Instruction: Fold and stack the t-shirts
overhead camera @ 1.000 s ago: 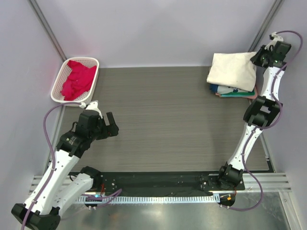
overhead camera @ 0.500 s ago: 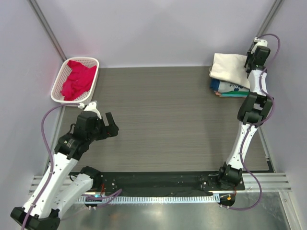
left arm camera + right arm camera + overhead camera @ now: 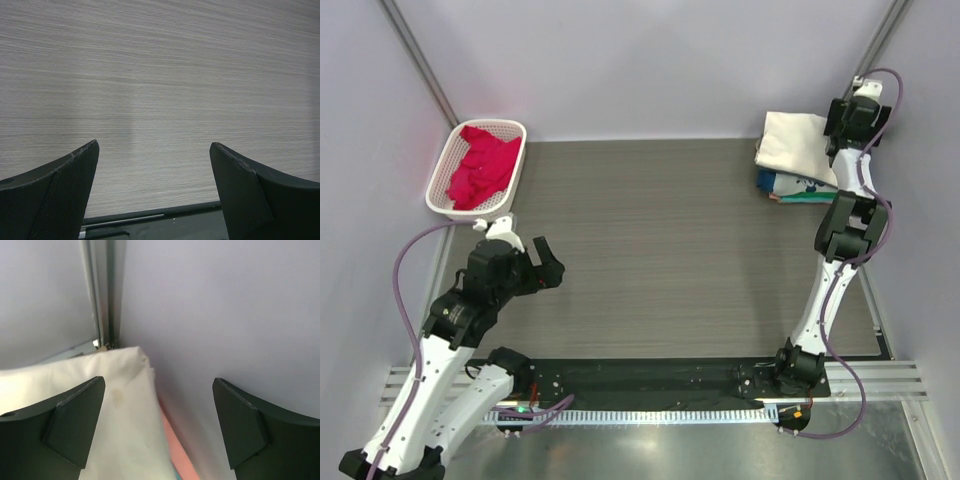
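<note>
Currently, the left tool [image 3: 153, 145] stands open, its two dark fingers spread wide over bare wood-grain worktop [image 3: 670, 230]. It hangs at the near left, well apart from all cloth.

The right tool [image 3: 158, 380] is likewise open, fingers set wide. The right arm [image 3: 840, 260] reaches up to the far right corner, and the tool sits over the far right edge of the cream shirt [image 3: 795, 145]. In the right wrist view the left finger lies in front of the cream cloth and the right finger in front of the plain wall [image 3: 225, 315]. Whether either finger touches the cloth cannot be told. A metal post [image 3: 100, 290] rises in the corner just beyond the shirt.

The cream shirt lies uppermost on the stack [image 3: 800, 188] at the far right of the worktop, close to the wall. It is wider than the shirts under it and covers most of them. Its surface is soft and slightly rumpled, and a faint yellowish mark shows near its corner in the right wrist view. Folded edges in blue, printed white and green show at the near side of the stack. A pink edge shows on the wall side.

The crimson shirt [image 3: 480, 165] lies crumpled and unfolded inside the basket [image 3: 516, 128] at the far left corner, well apart from the stack and from both tools.
</note>
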